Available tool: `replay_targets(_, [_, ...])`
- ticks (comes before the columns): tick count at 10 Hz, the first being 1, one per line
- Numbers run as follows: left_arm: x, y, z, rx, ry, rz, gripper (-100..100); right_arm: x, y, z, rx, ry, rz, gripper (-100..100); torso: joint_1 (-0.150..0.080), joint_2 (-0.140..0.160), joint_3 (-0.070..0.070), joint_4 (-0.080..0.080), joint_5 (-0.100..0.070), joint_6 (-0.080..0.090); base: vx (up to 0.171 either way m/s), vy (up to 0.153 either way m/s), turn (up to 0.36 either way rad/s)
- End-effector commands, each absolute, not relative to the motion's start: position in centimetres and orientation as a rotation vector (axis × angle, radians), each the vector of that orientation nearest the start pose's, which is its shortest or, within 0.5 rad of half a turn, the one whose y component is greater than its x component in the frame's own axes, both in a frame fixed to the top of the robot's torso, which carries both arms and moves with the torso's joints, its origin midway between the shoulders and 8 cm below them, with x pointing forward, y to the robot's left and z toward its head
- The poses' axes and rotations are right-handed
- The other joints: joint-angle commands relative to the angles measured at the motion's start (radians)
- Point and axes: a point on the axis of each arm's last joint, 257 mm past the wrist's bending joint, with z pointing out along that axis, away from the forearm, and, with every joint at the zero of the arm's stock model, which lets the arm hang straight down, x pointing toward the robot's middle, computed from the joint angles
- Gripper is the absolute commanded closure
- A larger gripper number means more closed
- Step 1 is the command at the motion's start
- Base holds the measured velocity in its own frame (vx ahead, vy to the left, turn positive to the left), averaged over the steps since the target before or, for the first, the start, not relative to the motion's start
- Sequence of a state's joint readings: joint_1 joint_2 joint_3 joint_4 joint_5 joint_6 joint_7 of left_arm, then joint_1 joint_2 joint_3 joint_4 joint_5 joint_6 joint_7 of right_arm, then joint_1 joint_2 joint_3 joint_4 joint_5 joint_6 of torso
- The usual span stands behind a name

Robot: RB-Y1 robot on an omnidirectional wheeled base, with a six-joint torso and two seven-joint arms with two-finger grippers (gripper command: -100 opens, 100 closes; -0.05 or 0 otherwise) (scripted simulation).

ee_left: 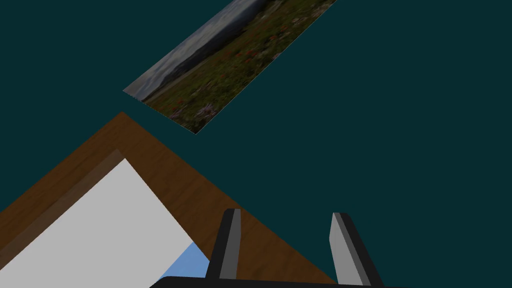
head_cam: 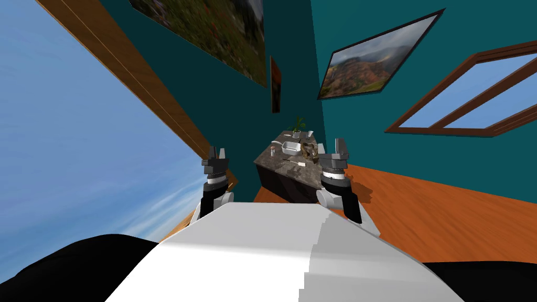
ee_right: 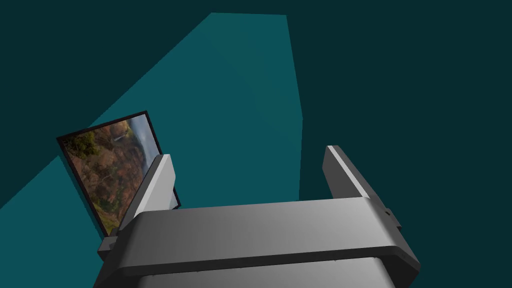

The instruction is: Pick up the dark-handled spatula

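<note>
Grey-topped table (head_cam: 272, 163) ahead (right gripper (ee_right: 248, 151) spread)

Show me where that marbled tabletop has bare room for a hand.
Bare: the near strip of the tabletop, between the thin dark utensil and the front edge. Crowded: the far half, where white tray, plant and a brown object cluster.

- You have a dark cabinet (head_cam: 278, 181) with a mottled grey top, standing on the orange wood floor (head_cam: 446, 209).
- A white tray (head_cam: 291, 148) sits mid-top; use it as your landmark.
- Potted plant (head_cam: 298, 126): beyond the tray.
- Small pale jar (head_cam: 272, 152): just left of the tray.
- Brown lumpy thing (head_cam: 309, 150): just right of the tray, too small to identify.
- Slim utensil (head_cam: 293, 161): flat, on the tray's near side.
</note>
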State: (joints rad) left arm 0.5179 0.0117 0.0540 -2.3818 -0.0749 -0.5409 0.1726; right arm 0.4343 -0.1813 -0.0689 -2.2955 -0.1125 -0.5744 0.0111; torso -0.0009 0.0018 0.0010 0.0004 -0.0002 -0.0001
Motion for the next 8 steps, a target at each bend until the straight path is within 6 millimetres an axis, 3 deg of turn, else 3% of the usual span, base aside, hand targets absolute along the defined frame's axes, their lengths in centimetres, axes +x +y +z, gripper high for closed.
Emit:
replay_targets(1, [31.3, 27.8, 7.0, -0.549, 0.546, -1.386, 0, 33.7, -28.0, 6.4, 0.447, 0.643, 1.362, -100, 0.000, 0.000, 0.000, 0.000, 0.000, 0.000, -0.037, -0.010, 0.061])
replay_targets(8, [31.3, 27.8, 7.0, -0.549, 0.546, -1.386, 0, 35.9, -26.5, 4.6, 0.366, 0.830, 1.354, -100, 0.000, -0.001, 0.000, 0.000, 0.000, 0.000, -0.024, -0.010, 0.046])
